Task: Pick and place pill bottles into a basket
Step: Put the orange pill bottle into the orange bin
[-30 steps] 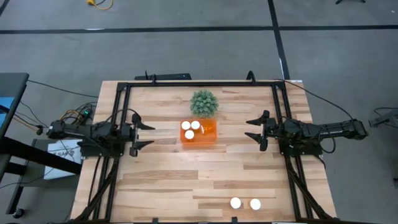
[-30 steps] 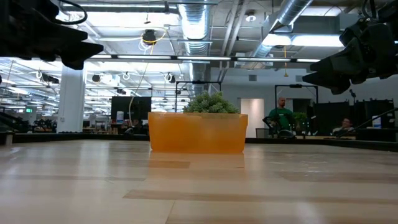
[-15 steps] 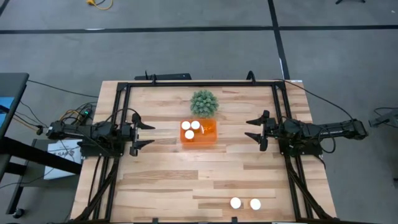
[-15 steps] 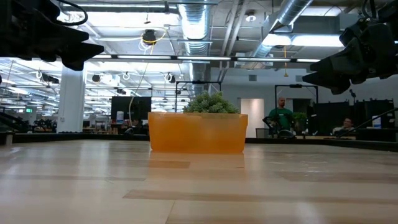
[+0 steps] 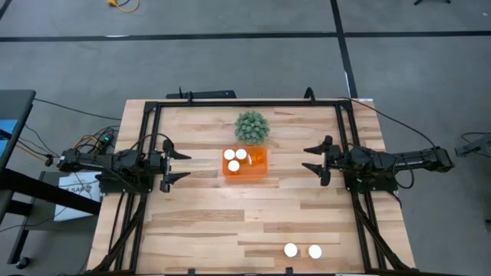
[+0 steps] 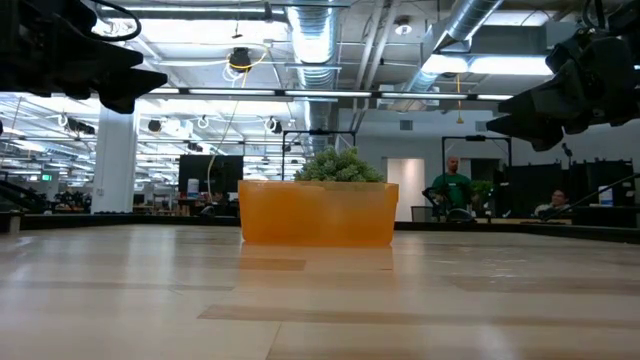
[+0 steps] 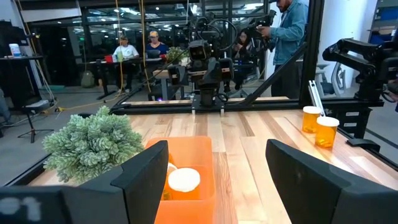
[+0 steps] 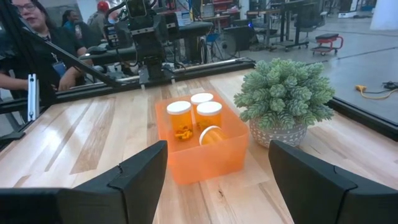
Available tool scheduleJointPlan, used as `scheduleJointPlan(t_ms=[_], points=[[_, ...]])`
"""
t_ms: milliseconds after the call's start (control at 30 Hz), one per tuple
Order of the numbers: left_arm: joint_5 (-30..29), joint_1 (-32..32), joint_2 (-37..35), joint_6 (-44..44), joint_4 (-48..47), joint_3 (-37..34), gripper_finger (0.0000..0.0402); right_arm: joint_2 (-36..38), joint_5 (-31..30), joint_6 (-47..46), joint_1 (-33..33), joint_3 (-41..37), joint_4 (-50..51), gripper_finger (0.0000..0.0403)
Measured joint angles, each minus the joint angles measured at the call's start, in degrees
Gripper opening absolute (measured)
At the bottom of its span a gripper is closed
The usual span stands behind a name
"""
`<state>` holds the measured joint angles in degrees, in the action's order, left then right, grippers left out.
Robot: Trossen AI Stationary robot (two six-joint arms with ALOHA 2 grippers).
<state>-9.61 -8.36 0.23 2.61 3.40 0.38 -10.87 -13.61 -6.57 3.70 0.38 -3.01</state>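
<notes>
Basket (image 5: 245, 164) sat mid-bench, between the left fingers (image 5: 178, 164) and the right fingers (image 5: 313, 161), well apart from both. Both pairs of fingers were spread wide and held nothing. Four bottles (image 8: 193, 117) were in the basket, three upright and one tipped on its side. Two more bottles (image 5: 303, 251) stood together at the near edge of the bench (image 5: 199, 222), far from the right fingers. Plant (image 5: 251, 126) stood just beyond the basket.

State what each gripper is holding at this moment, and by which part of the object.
Nothing is held. The left gripper and right gripper are both open and empty, one on each side of the basket.
</notes>
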Motion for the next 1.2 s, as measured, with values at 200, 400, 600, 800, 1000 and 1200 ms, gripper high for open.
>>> scheduleJointPlan(t_ms=[200, 400, 600, 800, 1000, 1200], points=[[-0.02, 0.00, 0.00, -0.02, 0.00, 0.00, 0.0261, -0.04, 2.09, -6.94, 0.26, 1.35, -3.45, 0.0276], [-0.02, 0.00, 0.00, -0.02, 0.00, -0.01, 0.0261, 0.00, 10.51, -5.17, 2.83, 6.72, -3.87, 0.0276], [-0.02, 0.00, 0.00, -0.04, 0.00, 0.00, 0.0261, 0.00, 17.01, -3.30, 5.76, 11.07, -5.57, 0.0276], [-0.02, 0.00, 0.00, -0.04, 0.00, 0.00, 0.0261, -2.35, 18.61, 3.67, 8.05, 21.52, 10.56, 0.0276], [-0.02, 0.00, 0.02, -0.04, 0.00, -0.02, 0.0261, -14.21, 17.69, 7.55, 11.92, 36.55, 30.74, 0.0276], [-0.02, 0.00, 0.02, -0.04, 0.00, -0.02, 0.0261, -24.87, 16.51, 8.60, 18.14, 46.48, 48.93, 0.0276]])
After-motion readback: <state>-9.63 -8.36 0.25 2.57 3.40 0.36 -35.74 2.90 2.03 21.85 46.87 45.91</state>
